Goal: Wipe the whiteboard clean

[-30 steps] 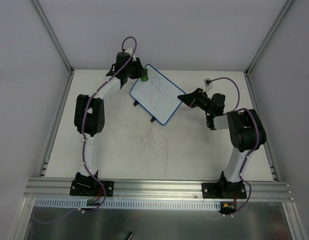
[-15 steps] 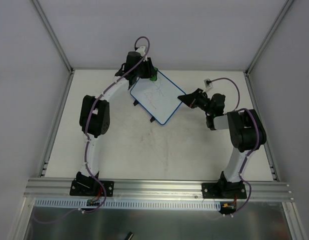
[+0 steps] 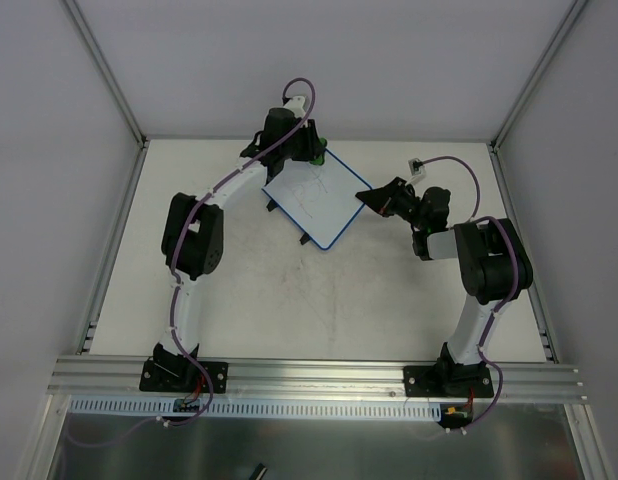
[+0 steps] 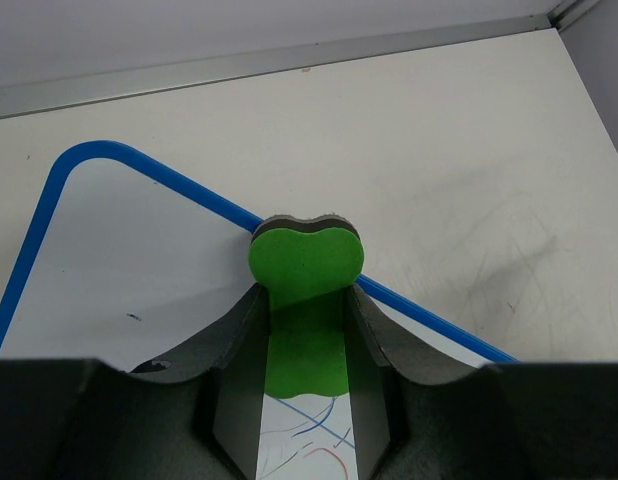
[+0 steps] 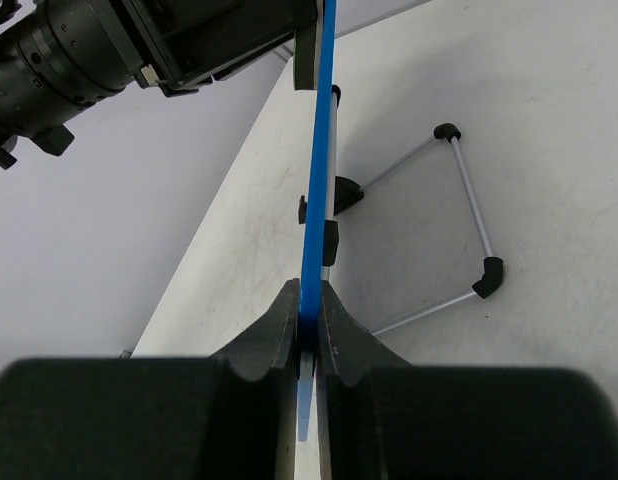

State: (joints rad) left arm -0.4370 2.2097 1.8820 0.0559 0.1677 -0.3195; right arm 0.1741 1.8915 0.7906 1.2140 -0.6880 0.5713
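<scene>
While the right gripper (image 5: 309, 305) is clamping the blue-rimmed white whiteboard (image 5: 318, 150), the left gripper (image 4: 306, 300) is pinching a green peanut-shaped eraser (image 4: 307, 260) at its rim; flat contact is mattering.

Plain grey walls (image 3: 319, 60) enclose a scuffed white table (image 3: 319, 300), with an aluminium rail (image 3: 319, 375) at 6 o'clock.

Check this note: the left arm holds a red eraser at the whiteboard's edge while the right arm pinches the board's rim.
One detail is wrong: the eraser is green, not red, as the left wrist view shows. The rest stands: the left fingers hold it at the whiteboard's edge, and the right fingers pinch the board's rim.
</scene>
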